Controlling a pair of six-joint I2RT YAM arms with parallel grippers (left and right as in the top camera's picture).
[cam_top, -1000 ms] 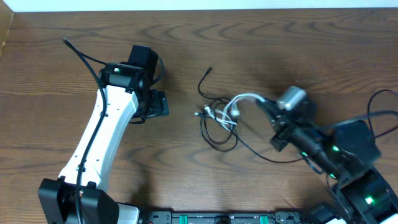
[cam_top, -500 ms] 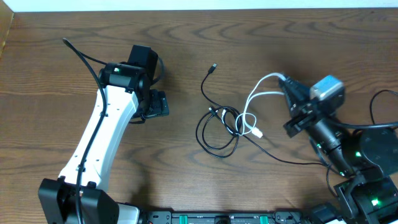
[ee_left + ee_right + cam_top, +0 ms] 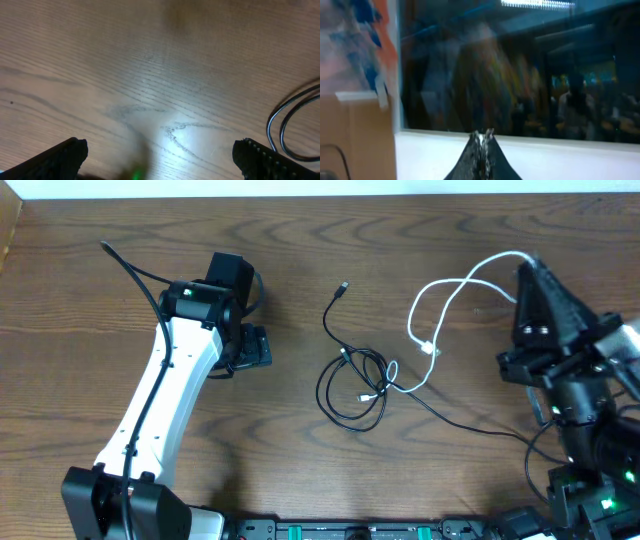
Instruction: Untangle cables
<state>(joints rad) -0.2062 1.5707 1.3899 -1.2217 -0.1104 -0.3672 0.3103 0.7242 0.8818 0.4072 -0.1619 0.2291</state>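
Observation:
The black cable (image 3: 350, 385) lies coiled at the table's middle, one plug end (image 3: 344, 286) stretched toward the back. The white cable (image 3: 440, 305) runs from my right gripper (image 3: 527, 264) down in loops to the black coil, with a plug (image 3: 432, 349) hanging free. My right gripper (image 3: 482, 136) is shut on the white cable, raised and tilted up off the table at the right. My left gripper (image 3: 160, 157) is open and empty, held well above bare wood at the left. Black cable loops (image 3: 292, 130) show at the right edge of the left wrist view.
The wooden table (image 3: 200, 460) fills the overhead view. The left arm (image 3: 170, 390) stretches from the front left toward the back. The right arm's base (image 3: 590, 450) and its thick black cables sit at the front right. A white wall edge (image 3: 300, 188) runs along the back.
My right gripper has lifted and pulled the white cable up and to the right, drawing most of it out of the black coil. The left arm has not moved.

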